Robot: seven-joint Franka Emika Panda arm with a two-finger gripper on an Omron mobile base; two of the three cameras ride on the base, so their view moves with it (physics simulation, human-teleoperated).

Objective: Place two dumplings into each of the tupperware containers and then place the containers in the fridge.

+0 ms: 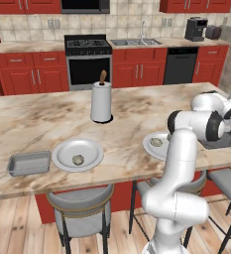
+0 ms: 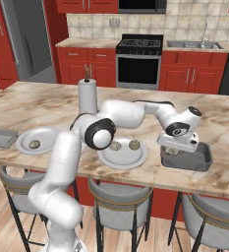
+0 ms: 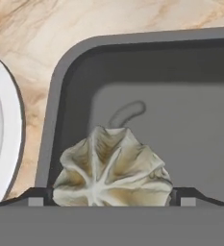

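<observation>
**A:** Where does your gripper (image 2: 177, 146) stand?

**B:** You have it hanging just over the right-hand tupperware container (image 2: 203, 161), at about three o'clock from the nearer white plate (image 2: 122, 156). The fingers are closed, holding a dumpling. In the hand view a pleated dumpling (image 3: 111, 169) sits between the fingertips, inside the container (image 3: 68, 81), near its corner. Whether it rests on the floor of the tray or is just above it, I cannot tell.

**A:** Why so low over the tray?

**B:** Probably so the piece drops a short way and stays inside the wall instead of rolling onto the counter (image 1: 47, 116).

**A:** What is left for you?

**B:** Two dumplings (image 2: 116, 145) lie on that plate, side by side at its far edge, close to the tray, so the next reach is short. A further dumpling (image 1: 78, 159) lies on the left plate (image 1: 62, 151), with the second container (image 1: 29, 163) just beside it at nine o'clock; it looks empty. The paper towel roll (image 1: 101, 101) stands at twelve o'clock between the plates, well apart from your path.

**A:** And the fridge?

**B:** The grey fridge (image 2: 25, 42) stands at ten o'clock in the right base view, far off; you will likely have to drive there.
</observation>
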